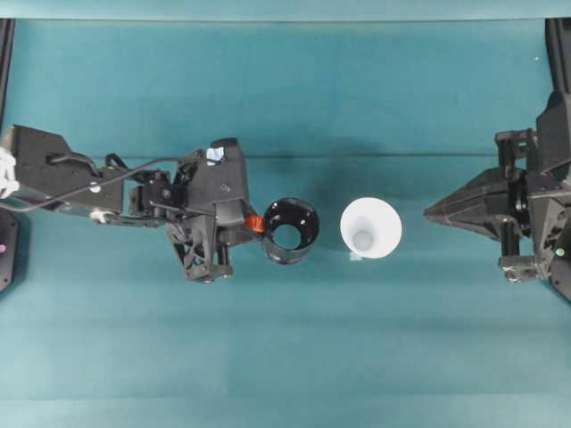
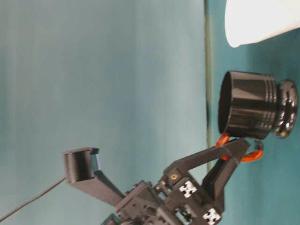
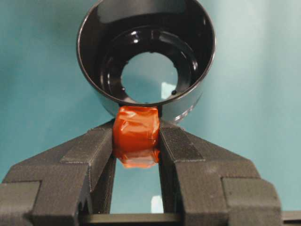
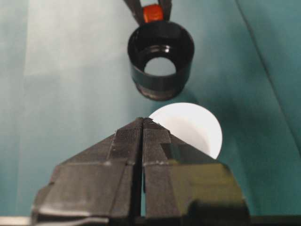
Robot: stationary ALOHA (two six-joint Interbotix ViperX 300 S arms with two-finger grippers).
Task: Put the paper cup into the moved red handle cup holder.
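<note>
My left gripper [image 3: 136, 141] pinches the red handle cup holder [image 1: 291, 231] by its tab, the paper cup [image 1: 370, 228] just beside it, while my right gripper [image 4: 142, 123] sits closed, empty.

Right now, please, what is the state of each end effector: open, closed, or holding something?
Left end effector: closed on the red handle of the black cup holder.
Right end effector: closed, holding nothing; the paper cup stands free.
</note>
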